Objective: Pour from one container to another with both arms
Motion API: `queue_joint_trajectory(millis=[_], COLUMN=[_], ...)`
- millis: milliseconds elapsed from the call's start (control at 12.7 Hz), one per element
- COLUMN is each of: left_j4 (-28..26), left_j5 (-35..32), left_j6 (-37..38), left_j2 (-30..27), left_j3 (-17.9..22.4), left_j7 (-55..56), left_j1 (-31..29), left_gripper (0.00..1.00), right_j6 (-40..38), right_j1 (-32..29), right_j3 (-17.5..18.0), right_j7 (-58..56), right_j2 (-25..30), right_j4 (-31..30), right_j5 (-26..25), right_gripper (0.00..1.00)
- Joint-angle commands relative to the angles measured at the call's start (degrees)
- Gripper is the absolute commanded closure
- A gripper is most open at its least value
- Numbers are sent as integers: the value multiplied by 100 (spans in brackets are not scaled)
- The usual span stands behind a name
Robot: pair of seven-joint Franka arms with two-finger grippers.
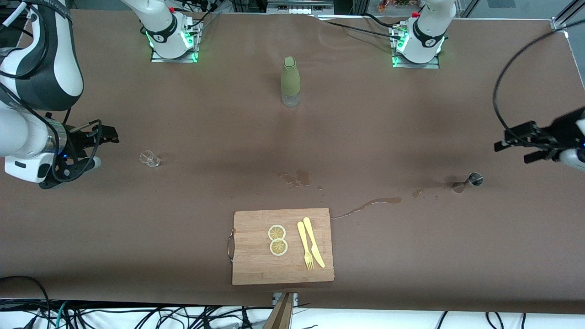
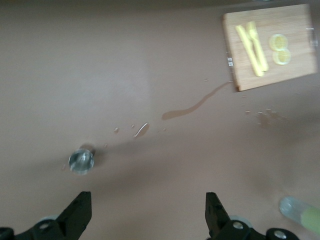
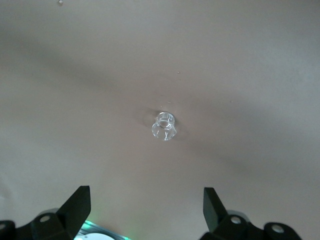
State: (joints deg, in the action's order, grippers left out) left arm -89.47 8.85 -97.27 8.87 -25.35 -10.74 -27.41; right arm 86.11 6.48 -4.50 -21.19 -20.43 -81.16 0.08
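Observation:
A small clear glass (image 1: 150, 158) (image 3: 164, 125) stands on the brown table toward the right arm's end. My right gripper (image 1: 109, 136) (image 3: 145, 212) hangs open and holds nothing, over bare table beside the glass and apart from it. A metal jigger (image 1: 470, 180) (image 2: 81, 161) rests toward the left arm's end. My left gripper (image 1: 513, 153) (image 2: 147, 217) is open with nothing in it, over the table close to the jigger without touching it. A green bottle (image 1: 290, 81) (image 2: 300, 211) stands upright between the two arm bases.
A wooden cutting board (image 1: 256, 269) (image 2: 295, 75) near the table's front edge carries two lemon slices (image 1: 277, 240), a yellow fork (image 1: 304, 244) and a knife (image 1: 314, 242). Spilled liquid (image 1: 374, 203) (image 2: 192, 107) streaks from the board toward the jigger, with another wet patch (image 1: 299, 178) mid-table.

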Motion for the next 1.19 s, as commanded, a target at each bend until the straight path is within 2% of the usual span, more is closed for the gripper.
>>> queue_joint_trajectory(millis=[0,158,237,395,474,553,632,869,1107], left_j4=[-676,-677,-677,-677,-686,-773,-878,-862,-870], left_j5=[-619,-1531,-1605,-1327,-907,-824,-823,-780,-779], left_j6=[-108,-82,58,279,253,35,-176,-126,-143], left_j2=[-736,-1000,-1140,-1168,-1116,-1072,-1072,-1063,-1001], left_j3=[179,284,311,381,399,416,417,408,399], left_j7=[389,354,406,354,362,362,362,345,362], left_j1=[122,323,376,386,325,255,245,123,96], left_gripper=[0,0,0,0,0,0,0,0,0], right_j6=[-85,20,229,931,1187,1250,1251,691,127], right_j1=[186,274,249,-14,-294,-540,-725,-1113,-1132], right_j3=[10,19,80,220,456,676,722,731,722], right_j7=[910,1790,2002,1952,1917,1873,1864,1925,1934], right_j2=[276,512,757,1390,1680,1865,2102,2570,2790], right_j4=[-172,-443,-810,-1671,-2023,-2192,-2333,-2326,-2142], right_j5=[-43,-78,-96,-131,-157,-201,-201,-175,-193], right_gripper=[0,0,0,0,0,0,0,0,0])
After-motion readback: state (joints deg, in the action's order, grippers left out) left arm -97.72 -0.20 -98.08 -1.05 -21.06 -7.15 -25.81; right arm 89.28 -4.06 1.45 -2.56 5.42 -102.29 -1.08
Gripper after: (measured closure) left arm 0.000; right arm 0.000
